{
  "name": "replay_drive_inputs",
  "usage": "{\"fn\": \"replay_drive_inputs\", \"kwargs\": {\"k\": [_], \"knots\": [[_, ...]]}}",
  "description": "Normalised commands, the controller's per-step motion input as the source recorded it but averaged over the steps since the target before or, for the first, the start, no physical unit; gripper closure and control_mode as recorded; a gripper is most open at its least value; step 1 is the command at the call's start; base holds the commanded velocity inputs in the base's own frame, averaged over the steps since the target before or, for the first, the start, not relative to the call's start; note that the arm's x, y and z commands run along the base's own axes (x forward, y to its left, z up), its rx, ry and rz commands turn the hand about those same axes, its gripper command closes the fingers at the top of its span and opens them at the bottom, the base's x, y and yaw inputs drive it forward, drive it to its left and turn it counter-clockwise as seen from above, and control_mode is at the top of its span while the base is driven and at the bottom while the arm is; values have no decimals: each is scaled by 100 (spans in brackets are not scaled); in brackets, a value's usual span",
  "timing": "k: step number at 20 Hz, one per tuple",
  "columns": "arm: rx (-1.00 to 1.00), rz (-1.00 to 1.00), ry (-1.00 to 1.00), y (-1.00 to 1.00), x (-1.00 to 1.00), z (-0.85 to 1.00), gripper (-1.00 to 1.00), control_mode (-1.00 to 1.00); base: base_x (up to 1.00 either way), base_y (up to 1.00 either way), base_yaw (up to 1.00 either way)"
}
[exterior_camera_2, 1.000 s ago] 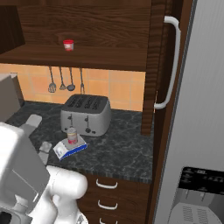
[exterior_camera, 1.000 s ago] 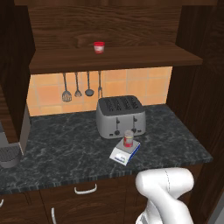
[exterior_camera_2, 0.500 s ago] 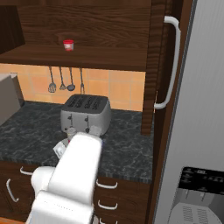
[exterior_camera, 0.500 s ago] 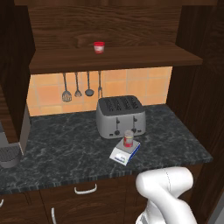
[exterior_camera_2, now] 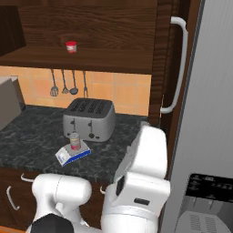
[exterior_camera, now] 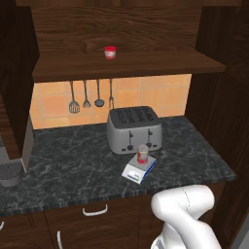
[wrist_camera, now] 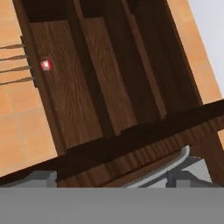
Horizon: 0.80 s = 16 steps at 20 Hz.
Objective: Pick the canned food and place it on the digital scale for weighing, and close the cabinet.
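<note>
Black marble counter (exterior_camera: 73,165), orange tile backsplash (exterior_camera: 146,92), dark wood cabinet (exterior_camera: 121,29).

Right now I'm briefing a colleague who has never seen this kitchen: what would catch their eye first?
Probably the silver four-slot toaster at the back of the dark marble counter, with the canned food standing upright on the small digital scale just in front of it. Above, a red-and-white cup sits alone on the open cabinet shelf.
</note>
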Motion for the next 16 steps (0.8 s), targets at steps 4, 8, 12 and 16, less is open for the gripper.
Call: {"fn": "replay_drive_inputs", "kwargs": {"k": [4, 8, 12, 16], "knots": [[7, 7, -9, -55, 74, -29, -100, -100, 0, 0, 0], [0, 6, -16, -8, 74, -10, -100, -100, 0, 0, 0], [0, 5, -21, -1, 73, 0, -100, -100, 0, 0, 0], [0, 5, -23, 8, 27, 7, -100, -100, 0, 0, 0]]}}
